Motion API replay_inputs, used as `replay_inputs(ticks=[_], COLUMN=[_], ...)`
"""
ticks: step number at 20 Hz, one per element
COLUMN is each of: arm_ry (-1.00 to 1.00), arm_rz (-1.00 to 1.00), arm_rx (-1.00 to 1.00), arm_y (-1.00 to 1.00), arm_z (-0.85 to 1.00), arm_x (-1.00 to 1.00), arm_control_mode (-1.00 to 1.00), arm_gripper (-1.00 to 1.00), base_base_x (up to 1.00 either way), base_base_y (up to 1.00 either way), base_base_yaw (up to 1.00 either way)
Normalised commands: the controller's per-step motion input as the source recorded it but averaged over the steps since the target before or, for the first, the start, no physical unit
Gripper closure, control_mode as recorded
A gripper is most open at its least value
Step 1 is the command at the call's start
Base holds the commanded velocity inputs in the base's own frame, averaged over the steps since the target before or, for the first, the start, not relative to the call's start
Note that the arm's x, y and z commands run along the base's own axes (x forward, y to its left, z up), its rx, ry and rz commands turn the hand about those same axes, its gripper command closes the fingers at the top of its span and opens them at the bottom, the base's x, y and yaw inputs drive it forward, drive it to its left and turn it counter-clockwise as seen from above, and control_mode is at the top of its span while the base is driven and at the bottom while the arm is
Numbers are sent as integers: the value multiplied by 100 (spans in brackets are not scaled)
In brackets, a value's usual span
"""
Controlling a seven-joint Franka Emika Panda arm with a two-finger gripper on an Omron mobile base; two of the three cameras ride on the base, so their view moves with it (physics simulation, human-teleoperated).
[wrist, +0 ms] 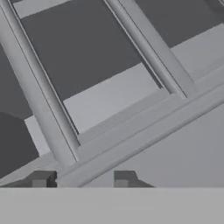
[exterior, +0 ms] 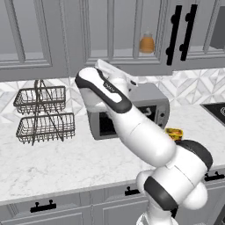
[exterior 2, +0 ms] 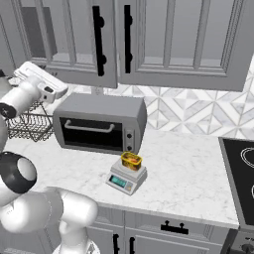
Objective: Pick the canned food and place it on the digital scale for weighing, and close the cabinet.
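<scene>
The canned food [exterior 2: 131, 160], a low yellow tin with a dark red band, rests on the top plate of the digital scale [exterior 2: 127, 178] on the counter in front of the toaster oven. My arm hides the scale in the left base view. My gripper [wrist: 83, 179] is open with nothing between its fingers. It is raised close to the lower edge of a grey cabinet door [wrist: 100, 65]. The hand [exterior: 115, 70] [exterior 2: 39, 79] sits just under the upper cabinet [exterior: 110, 30] [exterior 2: 64, 39], left of the black bar handles [exterior 2: 97, 39]. That door looks ajar.
An orange bottle [exterior: 146, 44] shows inside the cabinet beside the door edge. A grey toaster oven [exterior 2: 99, 124] stands at the back of the marble counter [exterior 2: 183, 173]. A two-tier wire basket [exterior: 44, 114] is to its left and a black stove top [exterior 2: 240, 168] at the right.
</scene>
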Motion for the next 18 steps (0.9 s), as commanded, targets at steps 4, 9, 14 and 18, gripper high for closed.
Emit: replay_inputs(ticks=[4,9,14,18], arm_ry=[2,0,-7,-15], arm_rz=[-8,-7,-2,-1], arm_rx=[19,16,20,25], arm_y=[0,-2,-39,-63], arm_z=[47,47,59,68], arm_x=[91,68,3,-1], arm_control_mode=[-100,-100,-100,-100], arm_gripper=[-100,-100,-100,-100], base_base_x=[0,0,0,0], base_base_y=[0,0,0,0], base_base_yaw=[0,0,0,0])
